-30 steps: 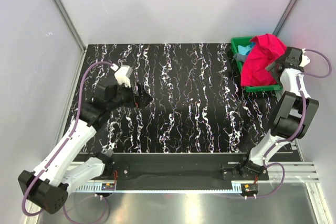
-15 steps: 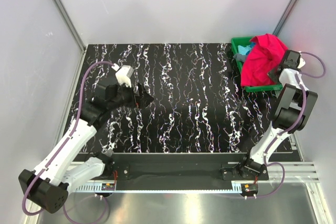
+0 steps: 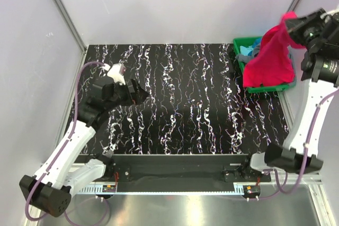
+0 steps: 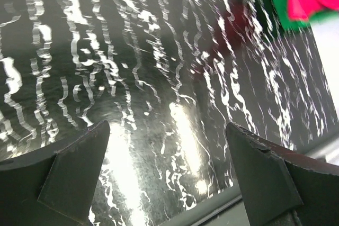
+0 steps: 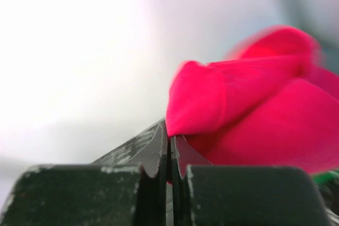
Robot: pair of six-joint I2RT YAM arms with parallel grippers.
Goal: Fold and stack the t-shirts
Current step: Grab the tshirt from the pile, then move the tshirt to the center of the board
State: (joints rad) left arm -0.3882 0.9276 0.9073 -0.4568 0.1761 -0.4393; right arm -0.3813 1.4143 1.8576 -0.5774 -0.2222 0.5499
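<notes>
Right gripper [image 3: 290,22]: jaws pinched on a fold of the magenta t-shirt [image 3: 270,59], which drapes down to the green bin [image 3: 239,42].
Left gripper [image 3: 139,93]: jaws wide, holding nothing, above the marbled table [image 3: 185,88].

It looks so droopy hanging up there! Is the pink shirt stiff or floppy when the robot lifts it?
Probably floppy: the pink shirt drapes down from the right gripper to the green bin. Likely light, since one small pinch holds it.
</notes>
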